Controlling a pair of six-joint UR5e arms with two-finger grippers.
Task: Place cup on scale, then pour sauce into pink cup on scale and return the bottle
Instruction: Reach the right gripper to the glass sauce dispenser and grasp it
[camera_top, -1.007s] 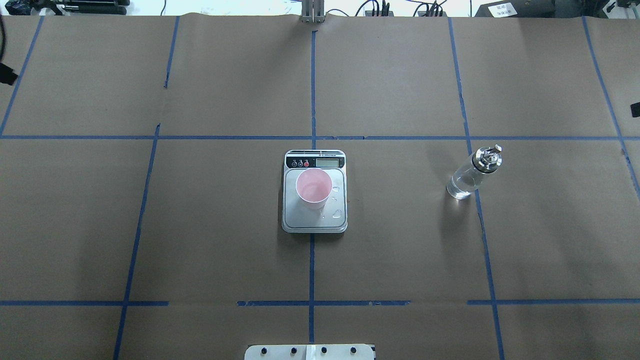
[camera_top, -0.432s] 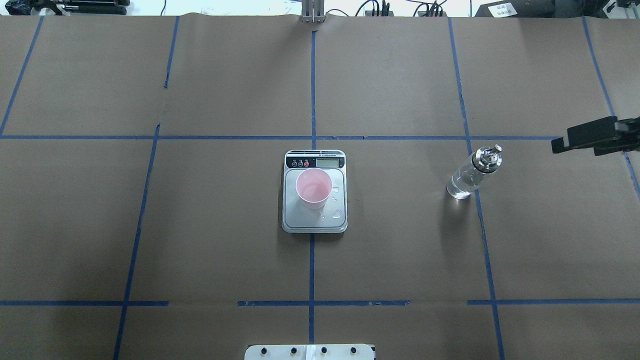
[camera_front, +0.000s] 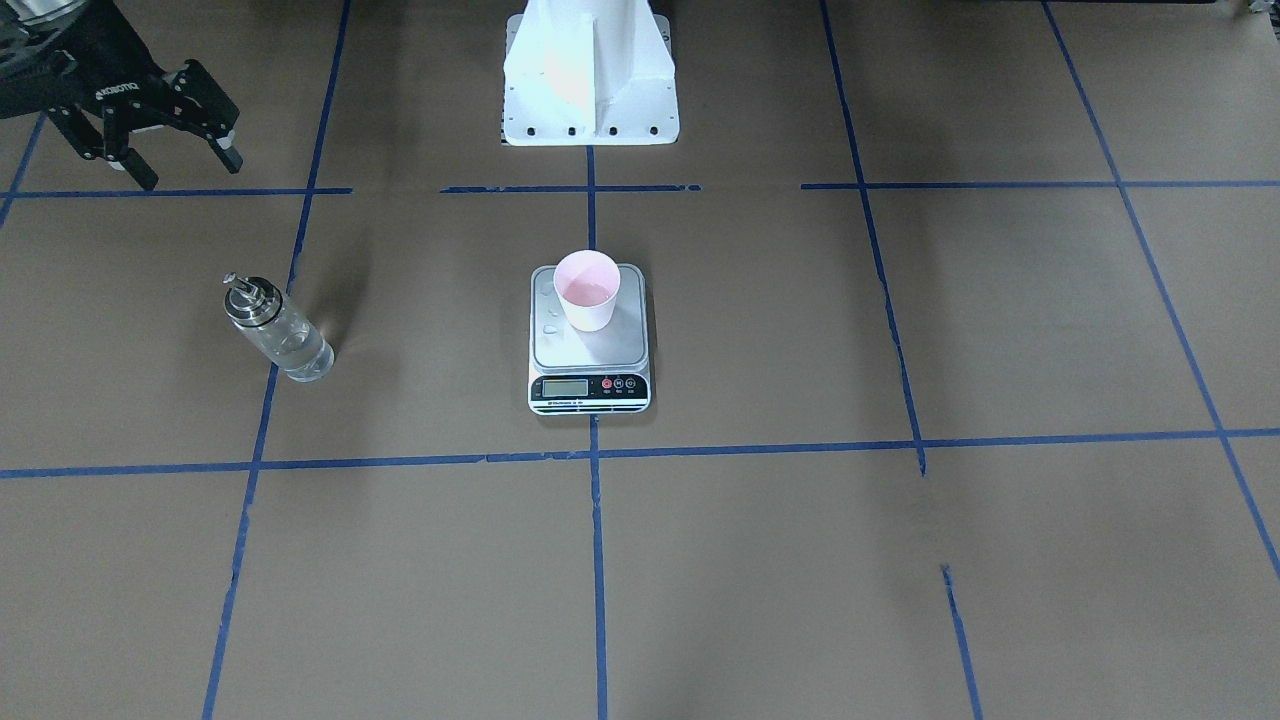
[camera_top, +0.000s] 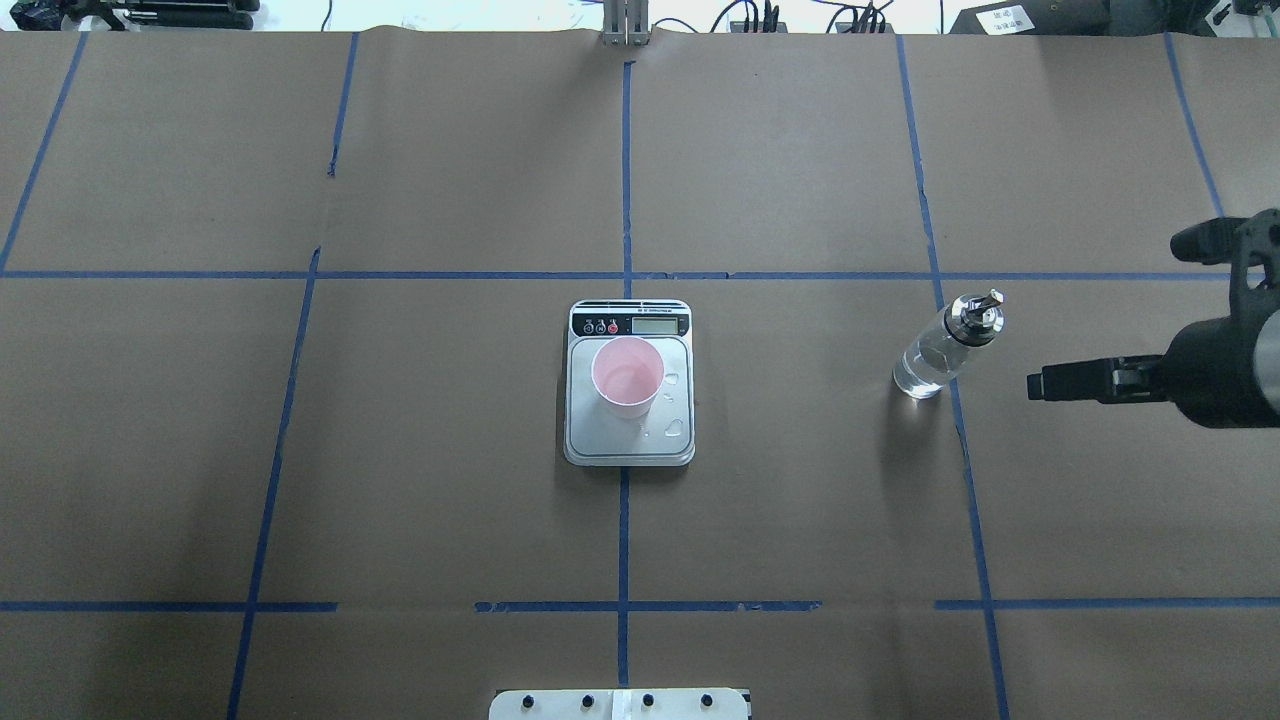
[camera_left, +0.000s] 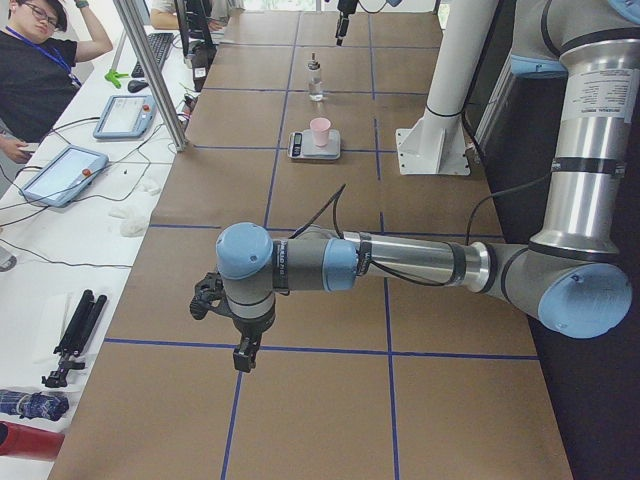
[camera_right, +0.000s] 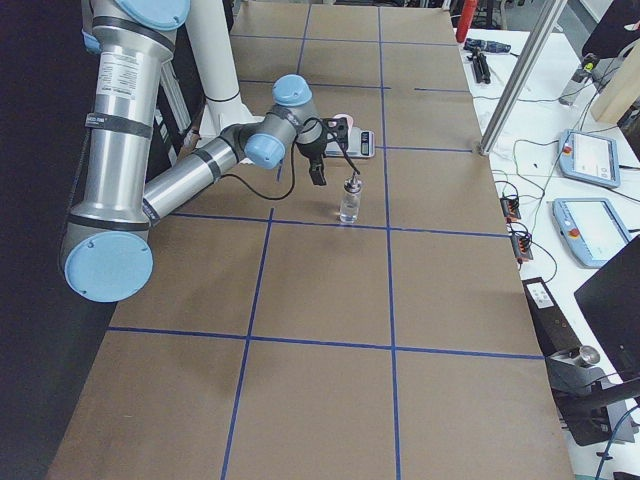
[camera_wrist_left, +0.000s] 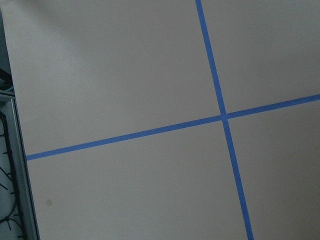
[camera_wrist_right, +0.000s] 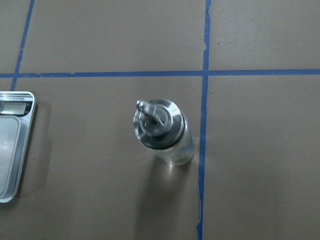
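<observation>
The pink cup (camera_top: 627, 377) stands upright on the scale (camera_top: 629, 445) at the table's middle, and a few clear drops lie on the platform beside it. The cup (camera_front: 587, 290) shows the same way in the front view. The glass bottle (camera_top: 935, 358) stands upright to the right, partly filled with clear liquid, and nothing touches it. My right gripper (camera_front: 185, 162) is open and empty, raised beside the bottle (camera_front: 280, 335). One of its fingers (camera_top: 1090, 384) shows in the overhead view. The right wrist view looks down on the bottle (camera_wrist_right: 162, 132). My left gripper (camera_left: 240, 340) hangs far off at the table's left end; I cannot tell whether it is open or closed.
The white robot base (camera_front: 590, 75) stands at the table's near edge. Blue tape lines cross the brown paper. Beyond the far edge are an aluminium post (camera_right: 520, 75) and tablets (camera_right: 590, 160) on a side table. A person (camera_left: 40, 60) sits at that side.
My right gripper has come in from the overhead view's right edge and moved closer to the bottle. The bottle, cup and scale have not moved.
</observation>
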